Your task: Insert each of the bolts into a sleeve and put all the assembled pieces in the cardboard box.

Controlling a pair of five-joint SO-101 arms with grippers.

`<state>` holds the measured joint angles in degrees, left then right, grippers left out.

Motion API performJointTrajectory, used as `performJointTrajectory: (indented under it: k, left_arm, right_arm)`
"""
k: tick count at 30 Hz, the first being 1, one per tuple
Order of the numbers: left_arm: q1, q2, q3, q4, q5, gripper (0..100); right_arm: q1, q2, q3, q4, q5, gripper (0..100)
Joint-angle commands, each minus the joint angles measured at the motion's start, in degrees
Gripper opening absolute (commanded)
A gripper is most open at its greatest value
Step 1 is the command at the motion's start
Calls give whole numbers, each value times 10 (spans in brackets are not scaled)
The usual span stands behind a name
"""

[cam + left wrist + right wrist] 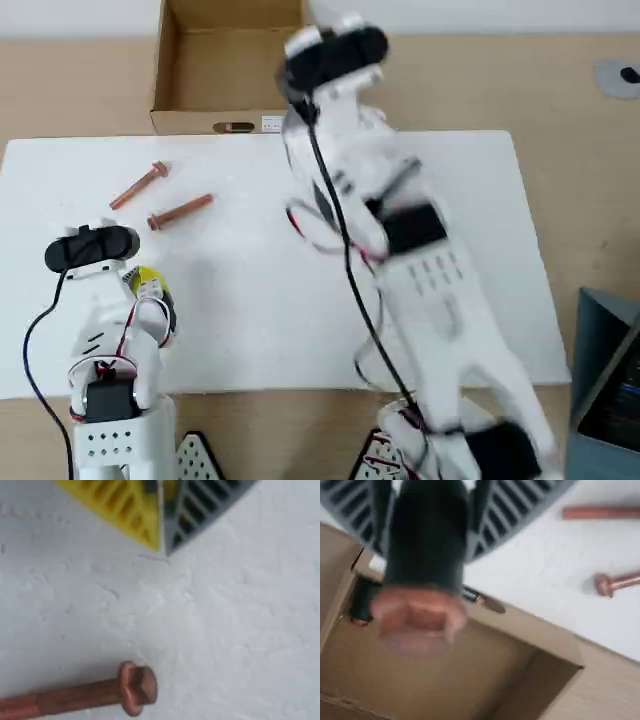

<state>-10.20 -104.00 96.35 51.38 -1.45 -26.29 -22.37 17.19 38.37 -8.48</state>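
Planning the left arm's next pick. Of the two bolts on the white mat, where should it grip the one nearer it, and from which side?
Grip the nearer bolt mid-shank, coming straight down with the jaws across its length. It lies flat on the white mat, so its round shank is free on both sides, while the flanged head is wider and may slip.
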Motion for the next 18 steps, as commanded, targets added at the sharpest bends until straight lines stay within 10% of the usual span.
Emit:
performJointTrajectory:
  k: [1,18]
  left_arm:
    - [-3,-6,6,2,-2,2]
    - [-5,-6,6,2,-2,2]
  right_arm:
    - [13,109,-142,-36,39,9]
    - [23,582,-560,-90,234,12]
